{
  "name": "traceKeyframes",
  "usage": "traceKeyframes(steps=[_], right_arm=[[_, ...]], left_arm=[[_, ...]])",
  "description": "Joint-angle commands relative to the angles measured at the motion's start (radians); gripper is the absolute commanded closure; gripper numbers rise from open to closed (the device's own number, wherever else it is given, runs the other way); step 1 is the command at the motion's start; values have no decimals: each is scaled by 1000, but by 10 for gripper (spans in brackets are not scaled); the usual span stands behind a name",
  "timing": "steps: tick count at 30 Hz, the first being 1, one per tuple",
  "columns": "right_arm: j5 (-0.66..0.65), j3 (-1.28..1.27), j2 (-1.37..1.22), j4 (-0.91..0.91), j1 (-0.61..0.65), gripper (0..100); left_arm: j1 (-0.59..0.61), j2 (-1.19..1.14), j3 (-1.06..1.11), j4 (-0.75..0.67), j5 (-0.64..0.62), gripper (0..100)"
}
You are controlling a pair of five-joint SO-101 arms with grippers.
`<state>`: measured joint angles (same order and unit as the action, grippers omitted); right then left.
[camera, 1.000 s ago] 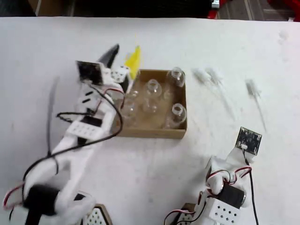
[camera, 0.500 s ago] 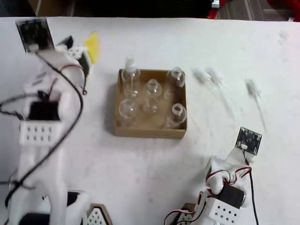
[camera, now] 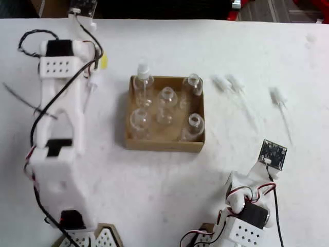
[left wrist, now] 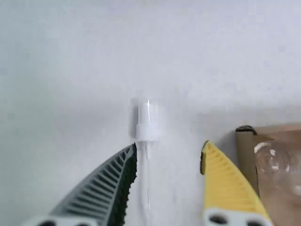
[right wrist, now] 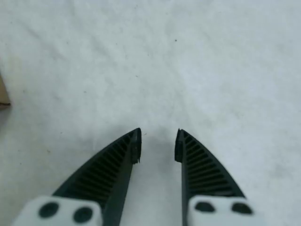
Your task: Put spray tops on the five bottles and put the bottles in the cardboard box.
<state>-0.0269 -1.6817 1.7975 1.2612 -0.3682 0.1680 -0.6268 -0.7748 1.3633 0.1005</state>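
A white table (camera: 169, 195) spans the frame; dark floor (camera: 154, 7) runs along the top edge, with something red (camera: 318, 5) in the upper right corner.

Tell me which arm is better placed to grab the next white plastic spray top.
Left. The left gripper, open, is right at a white plastic spray top lying on the table beside the brown cardboard box. The right gripper, also open, hangs over bare table with no top between its fingers.
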Motion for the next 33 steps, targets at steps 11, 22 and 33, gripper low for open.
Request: traceKeyframes(steps=[11, 22, 33], right_arm=[[-14, -9, 4, 7, -8, 899], [-14, -9, 4, 7, -8, 899], [-14, -9, 4, 7, -8, 899]], left_arm=[[33, -705, -888, 54, 57, 793], [105, -785, -864, -54, -32, 817], [45, -800, -802, -31, 127, 827]])
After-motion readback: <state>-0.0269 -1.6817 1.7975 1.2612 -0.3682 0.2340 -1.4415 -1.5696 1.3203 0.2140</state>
